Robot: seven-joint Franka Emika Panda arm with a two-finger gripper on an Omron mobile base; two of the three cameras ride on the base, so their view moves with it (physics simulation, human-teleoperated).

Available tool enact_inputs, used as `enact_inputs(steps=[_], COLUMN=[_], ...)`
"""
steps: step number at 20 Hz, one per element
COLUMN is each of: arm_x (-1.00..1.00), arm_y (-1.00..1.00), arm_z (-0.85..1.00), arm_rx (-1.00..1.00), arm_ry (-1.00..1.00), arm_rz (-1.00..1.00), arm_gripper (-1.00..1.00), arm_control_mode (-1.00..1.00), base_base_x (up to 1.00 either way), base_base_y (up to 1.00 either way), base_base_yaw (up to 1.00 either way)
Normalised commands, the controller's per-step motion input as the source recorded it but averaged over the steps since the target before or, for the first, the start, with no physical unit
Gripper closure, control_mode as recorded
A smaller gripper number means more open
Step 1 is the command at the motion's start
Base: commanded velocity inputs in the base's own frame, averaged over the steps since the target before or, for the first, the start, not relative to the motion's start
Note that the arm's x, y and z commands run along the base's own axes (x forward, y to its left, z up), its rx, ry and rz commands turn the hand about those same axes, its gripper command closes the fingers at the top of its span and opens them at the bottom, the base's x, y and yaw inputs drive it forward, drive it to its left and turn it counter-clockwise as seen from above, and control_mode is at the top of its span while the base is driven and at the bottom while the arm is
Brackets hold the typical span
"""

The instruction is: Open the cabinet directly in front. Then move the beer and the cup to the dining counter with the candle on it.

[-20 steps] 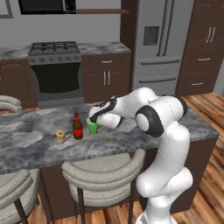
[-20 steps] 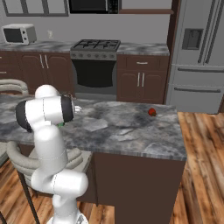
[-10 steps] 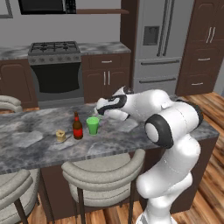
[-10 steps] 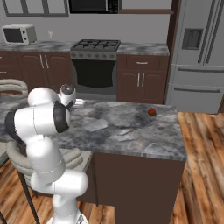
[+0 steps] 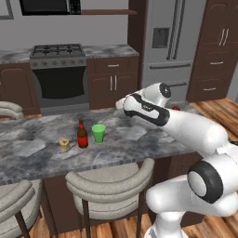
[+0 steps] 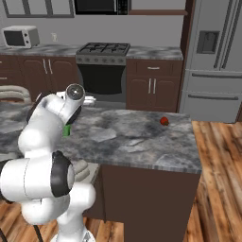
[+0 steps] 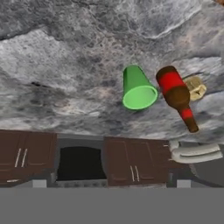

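Arm stretched forward and left (jaws spread wide, empty).

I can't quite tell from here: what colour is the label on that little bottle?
Red, on the brown beer, clearest in the hand view.

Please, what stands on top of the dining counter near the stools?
On the dining counter stand the candle, the beer and the cup in a row, apart from the gripper. A small red thing sits farther along.
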Motion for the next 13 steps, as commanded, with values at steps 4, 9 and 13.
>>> enact_inputs(steps=[4,9,13], arm_x=[-0.89,-0.91,-0.86], arm_y=[-0.67,-0.6,-0.55], arm_z=[0.72,0.37,0.3], arm_rx=[0.02,0.03,0.03], arm_ry=[-0.31,-0.3,-0.29], arm_rz=[0.16,0.21,0.2], arm_gripper=[-1.0,-1.0,-1.0], arm_control_mode=[-1.0,-1.0,-1.0], base_base_x=[0.0,0.0,0.0], base_base_y=[0.0,0.0,0.0], base_base_yaw=[0.0,0.0,0.0])
